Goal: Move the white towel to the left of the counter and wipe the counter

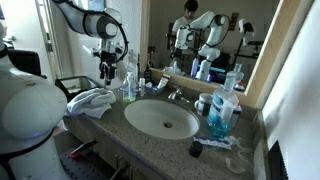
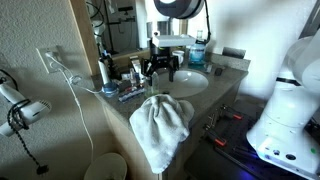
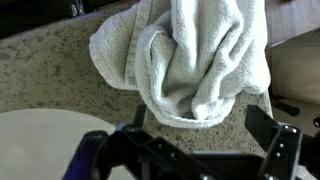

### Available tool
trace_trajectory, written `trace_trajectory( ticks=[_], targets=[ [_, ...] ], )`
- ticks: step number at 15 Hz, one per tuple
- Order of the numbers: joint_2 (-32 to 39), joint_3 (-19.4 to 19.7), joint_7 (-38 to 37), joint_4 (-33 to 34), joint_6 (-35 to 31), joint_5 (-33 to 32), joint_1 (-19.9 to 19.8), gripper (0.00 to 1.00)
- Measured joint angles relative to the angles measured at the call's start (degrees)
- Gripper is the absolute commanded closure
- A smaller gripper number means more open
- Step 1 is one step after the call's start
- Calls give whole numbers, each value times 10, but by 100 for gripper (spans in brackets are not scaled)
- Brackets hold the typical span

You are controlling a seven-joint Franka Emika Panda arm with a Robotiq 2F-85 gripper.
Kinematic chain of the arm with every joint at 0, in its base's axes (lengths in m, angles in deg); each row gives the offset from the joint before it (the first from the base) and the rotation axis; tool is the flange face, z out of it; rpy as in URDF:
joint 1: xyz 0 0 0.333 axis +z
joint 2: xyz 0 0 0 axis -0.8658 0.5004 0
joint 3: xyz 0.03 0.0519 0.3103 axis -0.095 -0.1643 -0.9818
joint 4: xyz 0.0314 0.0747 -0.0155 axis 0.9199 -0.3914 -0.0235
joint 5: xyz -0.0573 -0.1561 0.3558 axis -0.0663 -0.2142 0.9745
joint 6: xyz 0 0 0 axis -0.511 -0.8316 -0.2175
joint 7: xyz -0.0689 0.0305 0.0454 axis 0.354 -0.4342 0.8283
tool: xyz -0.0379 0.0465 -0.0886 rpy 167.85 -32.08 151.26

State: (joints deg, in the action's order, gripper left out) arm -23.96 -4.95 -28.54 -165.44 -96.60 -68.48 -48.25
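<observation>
Towel (image 1: 90,100) is lying crumpled at the left end of the worktop (image 1: 115,122) for you, beside the sink basin (image 1: 160,118). It is on the side away from the blue soap bottle (image 1: 222,112).

Agreed, and in an exterior view part of it (image 2: 160,130) is spilling over the worktop's near corner and hanging down past the edge. You are not touching it.

You are holding the gripper (image 1: 108,70) above the worktop, close to the towel and pointing downward. The faucet (image 1: 178,95) is standing well off to its side.

In the wrist view your gripper (image 3: 185,150) is standing wide open, jaws spread far apart and gripping nothing. The towel is bunching in thick folds just beyond the fingers (image 3: 280,140), resting on speckled stone.

A curve of the white basin is showing in the lower corner of that view, next to the towel.

The mirror (image 1: 210,40) behind the faucet is reflecting your arm. A hair dryer (image 2: 20,110) is hanging on the wall beside the worktop.
</observation>
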Motion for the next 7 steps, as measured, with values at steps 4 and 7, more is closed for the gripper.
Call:
trace_trajectory(
  ticks=[4,7],
  targets=[
    [-41,13,0,24,56,-1,-20,0],
    [-56,16,0,32,68,-2,-36,0]
  ],
)
